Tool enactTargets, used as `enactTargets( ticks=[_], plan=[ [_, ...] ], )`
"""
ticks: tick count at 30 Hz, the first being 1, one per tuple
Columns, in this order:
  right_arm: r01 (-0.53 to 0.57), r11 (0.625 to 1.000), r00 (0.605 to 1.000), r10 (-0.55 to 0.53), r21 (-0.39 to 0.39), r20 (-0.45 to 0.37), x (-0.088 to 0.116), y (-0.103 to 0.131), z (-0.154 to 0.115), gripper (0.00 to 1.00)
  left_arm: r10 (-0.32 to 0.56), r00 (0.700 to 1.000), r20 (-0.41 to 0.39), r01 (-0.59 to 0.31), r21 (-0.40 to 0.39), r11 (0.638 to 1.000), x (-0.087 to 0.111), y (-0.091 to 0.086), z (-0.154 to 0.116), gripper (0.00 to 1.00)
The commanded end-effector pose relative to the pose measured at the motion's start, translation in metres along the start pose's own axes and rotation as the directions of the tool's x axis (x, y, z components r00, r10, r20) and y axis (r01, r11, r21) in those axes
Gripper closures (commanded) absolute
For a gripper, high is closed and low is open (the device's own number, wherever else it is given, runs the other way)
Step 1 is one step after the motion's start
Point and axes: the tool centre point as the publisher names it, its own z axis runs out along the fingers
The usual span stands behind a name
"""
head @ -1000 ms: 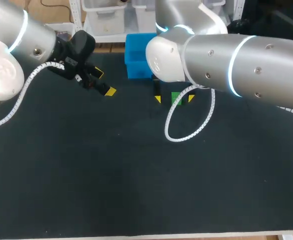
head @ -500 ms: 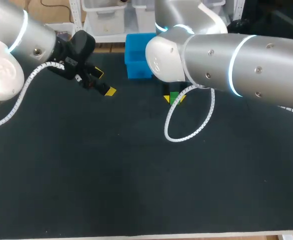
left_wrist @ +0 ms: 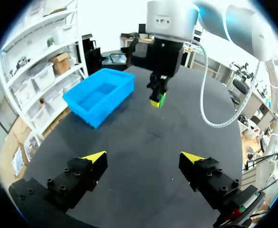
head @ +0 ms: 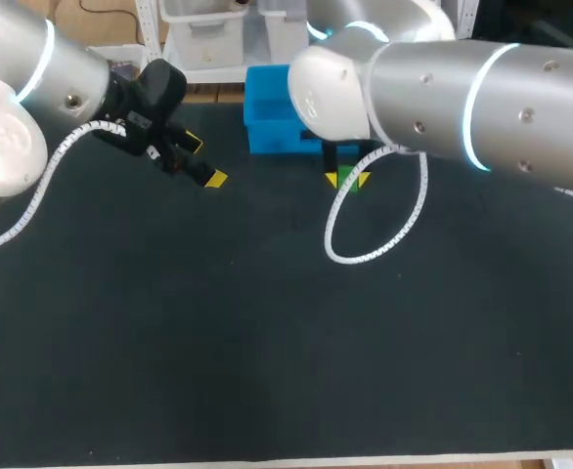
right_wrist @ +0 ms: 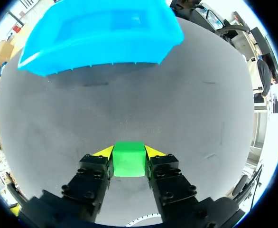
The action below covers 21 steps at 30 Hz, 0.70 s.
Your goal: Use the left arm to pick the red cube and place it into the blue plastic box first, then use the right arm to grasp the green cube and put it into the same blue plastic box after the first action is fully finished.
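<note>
I'm clamping my right gripper [right_wrist: 129,153] on the green cube [right_wrist: 129,161], holding it just off the table w/ the blue box [right_wrist: 96,59] lying straight ahead of the fingers, near. Left gripper [left_wrist: 143,157] is hanging w/ fingers apart, farther from the box. No red cube showing.

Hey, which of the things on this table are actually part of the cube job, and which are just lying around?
Part of the job:
- small green cube, held in the right arm's jaws
- open blue plastic box
- left arm, jaws open and empty
- red cube: not visible in any view

Just there:
- white coiled cable hanging from the right arm
- black table
</note>
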Motion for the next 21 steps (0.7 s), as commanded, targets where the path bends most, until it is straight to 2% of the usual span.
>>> enactTargets(
  ticks=[1, 11, 21],
  plan=[
    [-0.003, 1.0, 1.0, 0.003, -0.005, 0.022, 0.01, -0.005, -0.015, 1.0, 0.003, 1.0, 0.006, -0.003, 0.002, 1.0, 0.001, 0.0, 0.0, 0.0],
    [0.007, 1.0, 0.997, -0.005, -0.015, 0.071, 0.004, -0.002, -0.049, 1.0, 0.003, 1.0, 0.006, -0.003, 0.002, 1.0, 0.001, 0.0, 0.0, 0.0],
    [0.024, 0.999, 0.994, -0.02, -0.029, 0.112, -0.004, -0.001, -0.068, 1.0, 0.003, 1.0, 0.006, -0.003, 0.002, 1.0, 0.001, 0.0, 0.0, 0.0]
  ],
)
